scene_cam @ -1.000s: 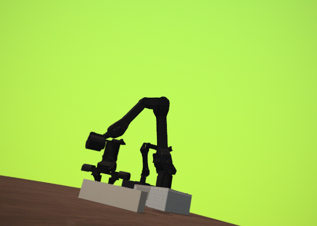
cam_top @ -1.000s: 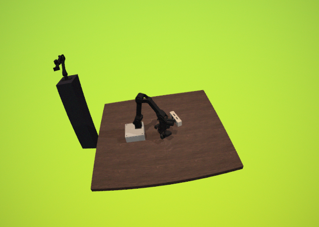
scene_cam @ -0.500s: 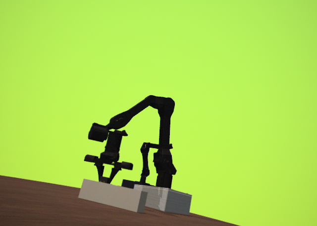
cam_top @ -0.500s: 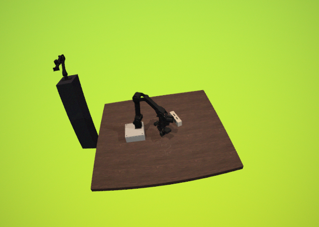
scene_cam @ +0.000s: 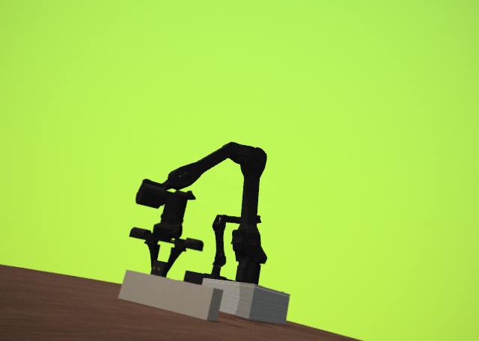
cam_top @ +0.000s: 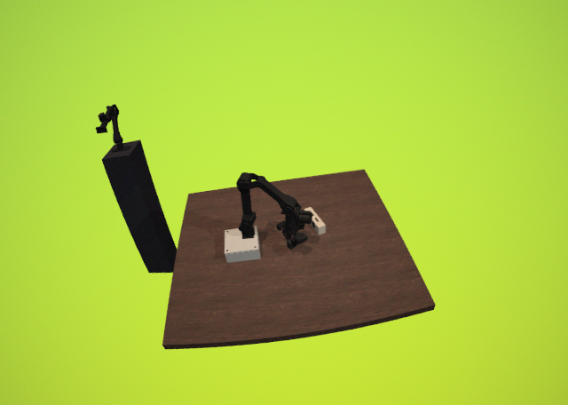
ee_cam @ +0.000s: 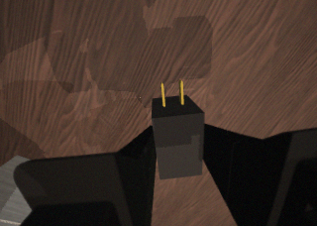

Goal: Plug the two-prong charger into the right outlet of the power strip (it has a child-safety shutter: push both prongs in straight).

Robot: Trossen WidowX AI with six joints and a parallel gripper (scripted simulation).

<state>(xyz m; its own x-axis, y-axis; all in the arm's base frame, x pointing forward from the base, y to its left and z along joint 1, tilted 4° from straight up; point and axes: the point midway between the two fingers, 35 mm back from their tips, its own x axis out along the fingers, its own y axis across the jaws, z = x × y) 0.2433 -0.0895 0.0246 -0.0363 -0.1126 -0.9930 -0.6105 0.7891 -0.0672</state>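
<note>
The claw [ee_cam: 178, 152] is clamped on the charger [ee_cam: 177, 137], its two dark fingers pressing the sides of the dark block. In the wrist view the two yellow prongs [ee_cam: 171, 93] stick out of the block's far end, parallel and pointing away from the claw, over the wood of the table [ee_cam: 258, 48]. The exterior view shows the claw [scene_cam: 159, 268] low, its tips down near the table behind the strip [scene_cam: 170, 294], so I cannot tell whether the charger is off the table.

The strip [cam_top: 315, 220] is a white bar just beside the arm in the top view, with dark slots faintly visible on its top; the separate outlets are too small to tell apart.

The step in hand looks like the grasp, just secured; plugging is not yet begun. The next move calls for lifting the charger, turning the prongs to face the strip's slotted face, and bringing them over the right outlet. Both prongs must meet the slots squarely and together, pushed straight in, or the shutter will likely block them.
</note>
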